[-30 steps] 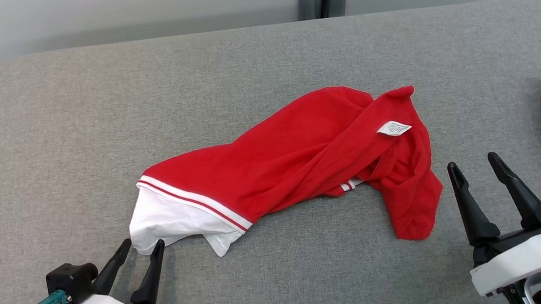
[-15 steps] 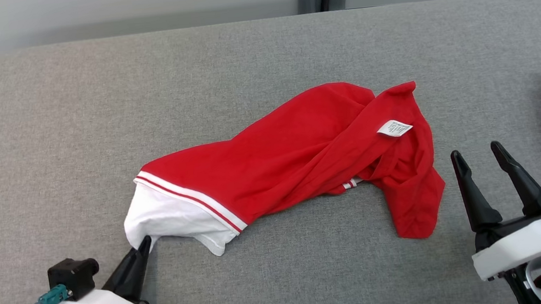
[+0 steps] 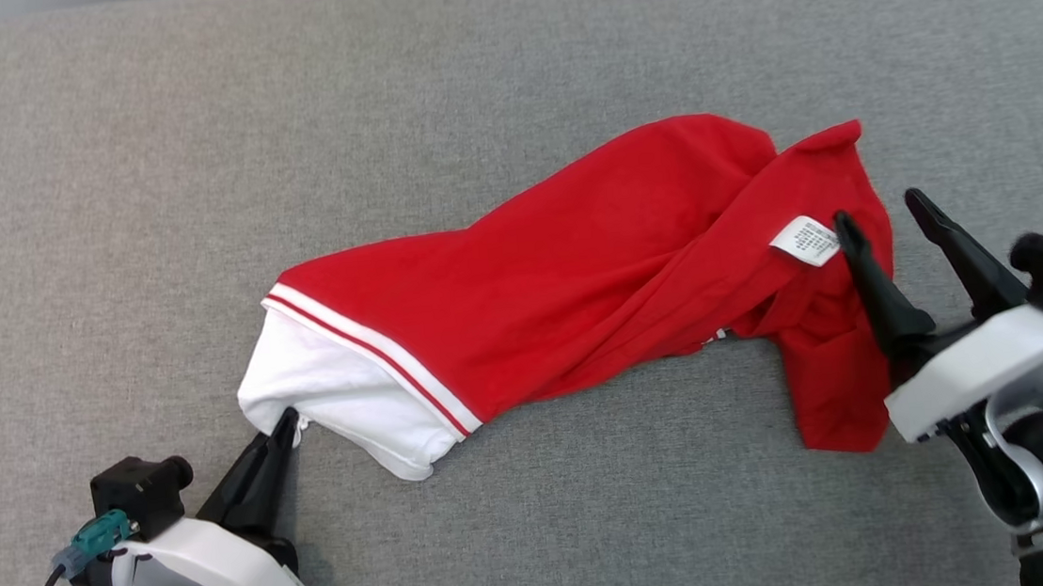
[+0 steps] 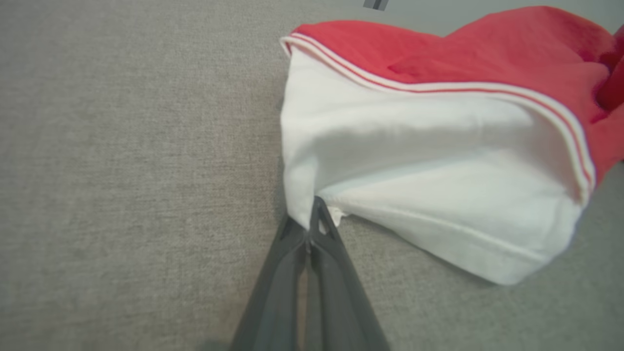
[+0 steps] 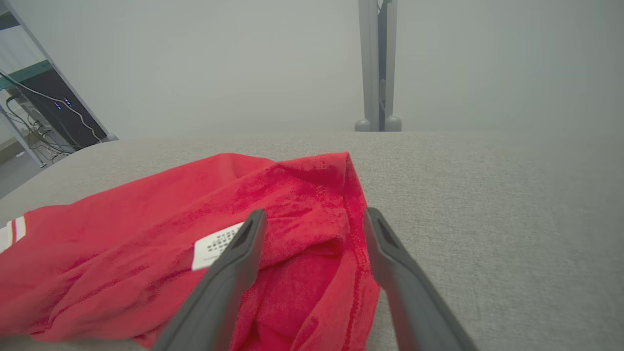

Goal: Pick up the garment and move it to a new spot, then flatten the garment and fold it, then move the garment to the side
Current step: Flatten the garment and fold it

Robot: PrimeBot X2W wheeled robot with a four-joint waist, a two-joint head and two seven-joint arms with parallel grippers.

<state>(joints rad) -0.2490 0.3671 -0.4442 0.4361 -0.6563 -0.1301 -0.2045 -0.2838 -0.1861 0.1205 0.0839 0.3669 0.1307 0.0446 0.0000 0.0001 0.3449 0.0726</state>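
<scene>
A crumpled red garment [image 3: 576, 269] with a white, red-striped end [image 3: 332, 394] lies across the grey table [image 3: 464, 62]. My left gripper [image 3: 286, 425] is shut on the garment's white corner [image 4: 312, 214] at the lower left. A white care label [image 3: 805, 241] sits on the red fabric near the right end. My right gripper [image 3: 883, 214] is open at the garment's right edge, one finger [image 5: 234, 258] over the red cloth [image 5: 292, 234] by the label [image 5: 214, 246], the other finger [image 5: 395, 263] past the edge over the bare table.
The grey fabric table stretches wide around the garment. Beyond its far edge stand a pale wall and a grey post [image 5: 378, 63]. Dark equipment with cables [image 5: 44, 107] stands off the table's left end.
The left gripper has closed on the white corner. The right gripper has moved forward and left over the garment's right end. The camera has tilted down, so the other red garment at the right is out of frame.
</scene>
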